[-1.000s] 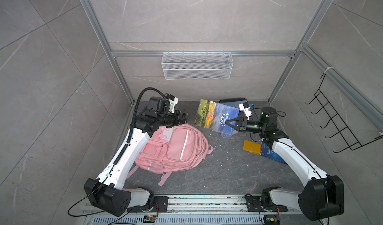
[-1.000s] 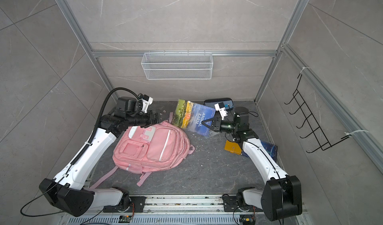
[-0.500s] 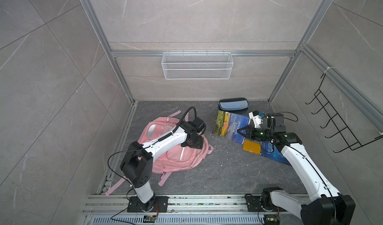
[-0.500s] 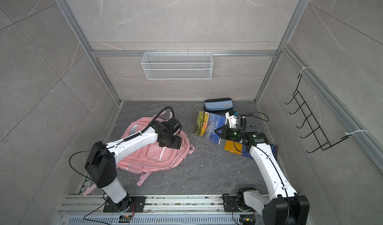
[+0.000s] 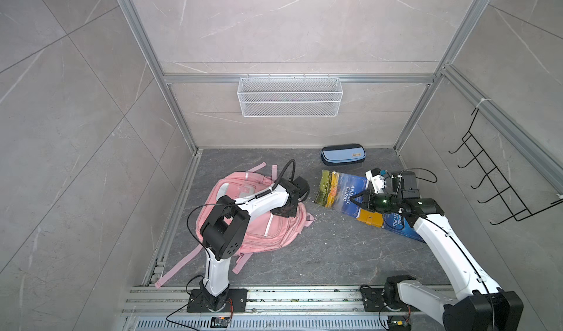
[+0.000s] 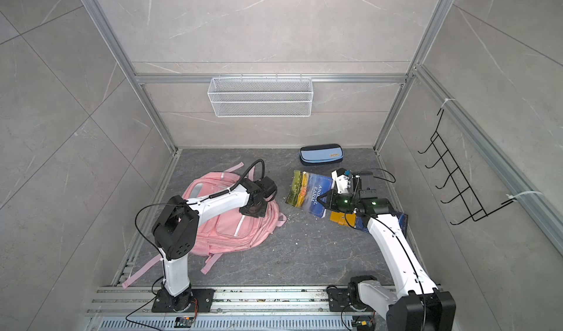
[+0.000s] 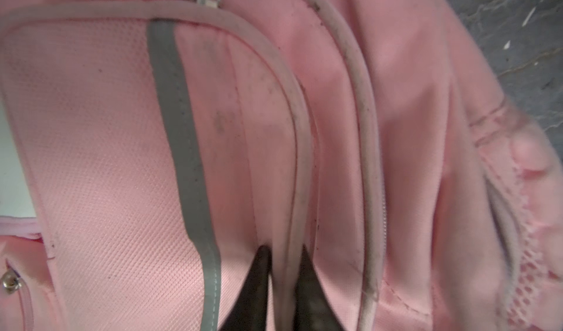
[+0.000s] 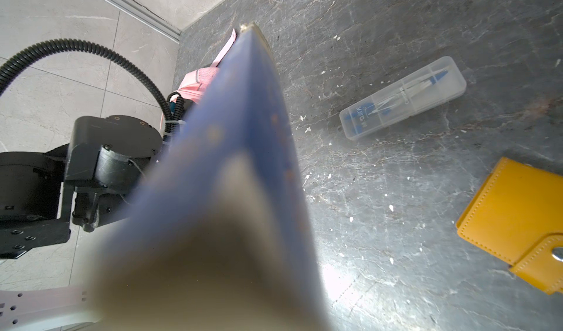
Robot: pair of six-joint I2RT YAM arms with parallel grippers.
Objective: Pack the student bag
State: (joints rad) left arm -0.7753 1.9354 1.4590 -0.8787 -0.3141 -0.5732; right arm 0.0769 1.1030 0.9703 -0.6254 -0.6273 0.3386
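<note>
The student bag [image 5: 268, 232] lies flat on the floor, directly under the left gripper [image 7: 285, 262], with its long axis running roughly parallel to the rail. The left wrist view shows something both top views miss: the dark fingers [image 7: 259, 290] are pinched tight on a pale piping ridge of the bag, and no pocket looks open there.

The right gripper [image 5: 355, 200] is clamped on the Animal Farm book [image 5: 336, 189], holding it tilted off the floor. From those fingers the bag sits past the book's far corner, so the left arm's way nearer.

Only the right wrist view shows a clear compass case [image 8: 402, 98] on the floor below the book. The blue pencil case [image 5: 342, 155] is farther off, by the wall.
</note>
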